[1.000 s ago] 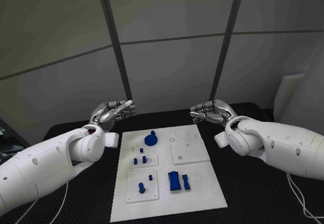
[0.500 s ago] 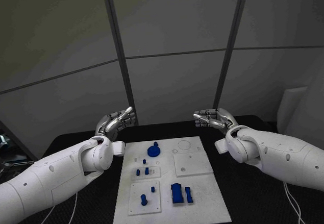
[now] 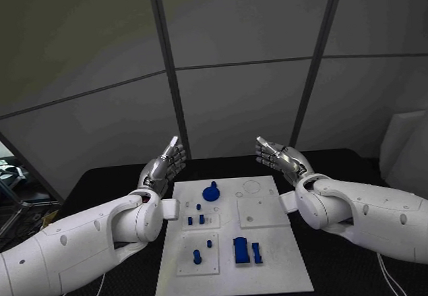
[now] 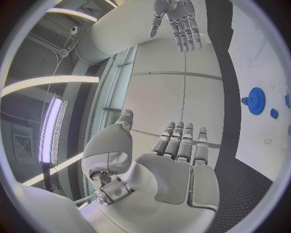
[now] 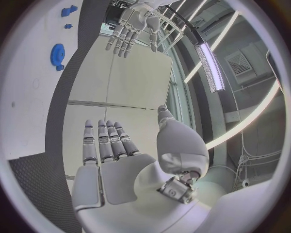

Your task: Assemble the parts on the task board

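The task board, a flat white rectangular plate, lies in the middle of the black table, its long sides running from 6 o'clock toward 12 o'clock in the head view. Bare black table borders it on every side, with a wider strip at 9 o'clock and 3 o'clock than along the far edge.

The left hand is raised above the table just off the board's far left corner, at about 11 o'clock from the board's middle. Its silver fingers are straight and held apart, gripping nothing, with its palm toward the other hand. The right hand mirrors it off the far right corner at about 1 o'clock, likewise spread and empty. The two hands are well apart, with open room between them above the board's far edge.

On the board, a round blue gear-like part with a small knob on top sits near the far edge at 12 o'clock. Small blue pegs stand on a raised white square at the board's left middle. Two blue pegs stand on a second white square at 7 o'clock. A blocky blue rectangular part stands at 6 o'clock with a slimmer blue bar just beside it. A plain white square panel fills the right middle.

In the left wrist view the gear shows toothed edges against the smooth white board.
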`<action>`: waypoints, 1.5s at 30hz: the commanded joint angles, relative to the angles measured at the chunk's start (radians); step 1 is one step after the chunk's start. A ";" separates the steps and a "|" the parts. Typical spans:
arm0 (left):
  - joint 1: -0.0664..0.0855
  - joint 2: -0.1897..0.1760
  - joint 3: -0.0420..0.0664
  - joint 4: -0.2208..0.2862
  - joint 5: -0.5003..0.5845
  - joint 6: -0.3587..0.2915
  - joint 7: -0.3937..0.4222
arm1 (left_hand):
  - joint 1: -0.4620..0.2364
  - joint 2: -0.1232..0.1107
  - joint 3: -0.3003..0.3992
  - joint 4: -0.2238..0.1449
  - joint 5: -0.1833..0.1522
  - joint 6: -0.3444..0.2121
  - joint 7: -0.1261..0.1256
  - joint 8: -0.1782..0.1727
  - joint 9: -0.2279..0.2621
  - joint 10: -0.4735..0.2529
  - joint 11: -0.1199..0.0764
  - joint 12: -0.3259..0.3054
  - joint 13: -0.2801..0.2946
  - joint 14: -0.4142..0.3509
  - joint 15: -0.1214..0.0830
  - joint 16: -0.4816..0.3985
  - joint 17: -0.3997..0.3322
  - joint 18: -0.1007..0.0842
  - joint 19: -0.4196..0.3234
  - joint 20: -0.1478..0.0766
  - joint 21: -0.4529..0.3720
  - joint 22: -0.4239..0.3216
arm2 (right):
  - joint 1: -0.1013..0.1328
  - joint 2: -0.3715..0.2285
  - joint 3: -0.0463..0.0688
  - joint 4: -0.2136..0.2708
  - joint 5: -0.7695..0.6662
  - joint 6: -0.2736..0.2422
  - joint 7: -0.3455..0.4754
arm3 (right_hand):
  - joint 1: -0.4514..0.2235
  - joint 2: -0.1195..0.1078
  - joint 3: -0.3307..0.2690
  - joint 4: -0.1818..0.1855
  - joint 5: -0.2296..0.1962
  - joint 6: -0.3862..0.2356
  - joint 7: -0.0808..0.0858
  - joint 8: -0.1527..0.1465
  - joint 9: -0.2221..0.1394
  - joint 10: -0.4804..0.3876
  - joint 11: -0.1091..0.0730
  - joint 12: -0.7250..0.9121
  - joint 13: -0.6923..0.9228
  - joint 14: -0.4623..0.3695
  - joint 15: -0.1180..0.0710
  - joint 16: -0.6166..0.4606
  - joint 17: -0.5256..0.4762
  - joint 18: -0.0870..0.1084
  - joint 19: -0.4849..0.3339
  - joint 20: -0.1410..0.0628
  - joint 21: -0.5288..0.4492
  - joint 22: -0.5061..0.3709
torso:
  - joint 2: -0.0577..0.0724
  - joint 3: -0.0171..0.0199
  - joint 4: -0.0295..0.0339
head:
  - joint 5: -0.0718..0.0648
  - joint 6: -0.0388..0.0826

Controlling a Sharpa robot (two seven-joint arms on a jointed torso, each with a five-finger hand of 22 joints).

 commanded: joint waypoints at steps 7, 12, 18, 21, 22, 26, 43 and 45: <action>-0.010 -0.032 -0.005 0.119 -0.077 -0.256 0.046 | -0.283 0.004 -0.117 -0.001 -0.007 -0.195 -0.041 -0.008 -0.003 -0.200 -0.041 -0.006 -0.003 -0.183 -0.037 -0.006 -0.004 -0.038 -0.114 -0.124 -0.006 -0.076 | -0.004 -0.053 -0.013 0.156 0.179 -0.242 0.109 | -0.312 -0.002 0.002 -0.020 -0.026 -0.192 -0.076 -0.008 -0.052 -0.218 -0.030 -0.007 -0.008 -0.220 -0.015 -0.008 -0.019 -0.100 -0.195 -0.107 -0.011 -0.064 | 0.001 0.0004 0.0024 | 0.000 0.000; -0.010 -0.033 -0.005 0.124 -0.078 -0.262 0.047 | -0.338 0.004 -0.117 -0.001 -0.007 -0.233 -0.041 -0.008 -0.003 -0.239 -0.041 -0.006 -0.003 -0.218 -0.037 -0.006 -0.004 -0.038 -0.137 -0.124 -0.006 -0.161 | -0.004 -0.058 -0.014 0.170 0.187 -0.253 0.113 | -0.373 -0.002 0.002 -0.020 -0.026 -0.230 -0.076 -0.008 -0.052 -0.261 -0.030 -0.007 -0.008 -0.263 -0.015 -0.008 -0.019 -0.100 -0.234 -0.107 -0.011 -0.135 | 0.001 0.0004 0.0024 | 0.000 0.000; -0.010 -0.033 -0.005 0.124 -0.078 -0.262 0.047 | -0.392 0.004 -0.117 -0.001 -0.007 -0.271 -0.041 -0.008 -0.003 -0.278 -0.041 -0.006 -0.003 -0.253 -0.037 -0.006 -0.004 -0.038 -0.157 -0.124 -0.006 -0.161 | -0.004 -0.058 -0.014 0.170 0.187 -0.253 0.113 | -0.431 -0.002 0.002 -0.020 -0.026 -0.266 -0.076 -0.008 -0.052 -0.301 -0.030 -0.007 -0.008 -0.305 -0.015 -0.008 -0.019 -0.100 -0.270 -0.107 -0.011 -0.135 | 0.001 0.0004 0.0024 | 0.000 0.000; -0.010 -0.033 -0.005 0.124 -0.078 -0.262 0.047 | -0.415 0.004 -0.117 -0.001 -0.007 -0.286 -0.041 -0.008 -0.003 -0.295 -0.041 -0.006 -0.003 -0.268 -0.037 -0.006 -0.004 -0.038 -0.164 -0.124 -0.006 -0.161 | -0.004 -0.058 -0.014 0.170 0.187 -0.253 0.113 | -0.456 -0.002 0.002 -0.020 -0.026 -0.281 -0.076 -0.008 -0.052 -0.319 -0.030 -0.007 -0.008 -0.322 -0.015 -0.008 -0.019 -0.100 -0.286 -0.107 -0.011 -0.135 | 0.001 0.0004 0.0024 | 0.000 0.000; -0.010 -0.033 -0.005 0.124 -0.078 -0.262 0.047 | -0.422 0.004 -0.117 -0.001 -0.007 -0.291 -0.041 -0.008 -0.003 -0.299 -0.041 -0.006 -0.003 -0.273 -0.037 -0.006 -0.004 -0.038 -0.166 -0.124 -0.006 -0.161 | -0.004 -0.058 -0.014 0.170 0.187 -0.253 0.113 | -0.465 -0.002 0.002 -0.020 -0.026 -0.287 -0.076 -0.008 -0.052 -0.326 -0.030 -0.007 -0.008 -0.329 -0.015 -0.008 -0.019 -0.100 -0.292 -0.107 -0.011 -0.135 | 0.001 0.0004 0.0024 | 0.000 0.000; -0.010 -0.033 -0.005 0.124 -0.078 -0.262 0.047 | -0.450 0.004 -0.117 -0.001 -0.007 -0.311 -0.041 -0.008 -0.003 -0.318 -0.041 -0.006 -0.003 -0.290 -0.037 -0.006 -0.004 -0.038 -0.239 -0.124 -0.006 -0.161 | -0.004 -0.058 -0.014 0.170 0.187 -0.253 0.113 | -0.495 -0.002 0.002 -0.020 -0.026 -0.305 -0.076 -0.008 -0.052 -0.346 -0.030 -0.007 -0.008 -0.350 -0.015 -0.008 -0.019 -0.100 -0.310 -0.107 -0.011 -0.135 | 0.001 0.0004 0.0024 | 0.000 0.000; -0.010 -0.033 -0.005 0.124 -0.078 -0.262 0.047 | -0.597 0.004 -0.117 -0.001 -0.007 -0.412 -0.041 -0.008 -0.003 -0.423 -0.041 -0.006 -0.003 -0.385 -0.037 -0.006 -0.004 -0.038 -0.239 -0.124 -0.006 -0.161 | -0.004 -0.058 -0.014 0.170 0.187 -0.253 0.113 | -0.660 -0.002 0.002 -0.020 -0.026 -0.407 -0.076 -0.008 -0.052 -0.463 -0.030 -0.007 -0.008 -0.466 -0.015 -0.008 -0.019 -0.100 -0.415 -0.107 -0.011 -0.135 | 0.001 0.0004 0.0024 | 0.000 0.000; -0.010 -0.033 -0.005 0.124 -0.078 -0.262 0.047 | -0.597 0.004 -0.117 -0.001 -0.007 -0.412 -0.041 -0.008 -0.003 -0.423 -0.041 -0.006 -0.003 -0.385 -0.037 -0.006 -0.004 -0.038 -0.239 -0.124 -0.006 -0.161 | -0.004 -0.058 -0.014 0.170 0.187 -0.253 0.113 | -0.660 -0.002 0.002 -0.020 -0.026 -0.407 -0.076 -0.008 -0.052 -0.463 -0.030 -0.007 -0.008 -0.466 -0.015 -0.008 -0.019 -0.100 -0.415 -0.107 -0.011 -0.135 | 0.001 0.0004 0.0024 | 0.000 0.000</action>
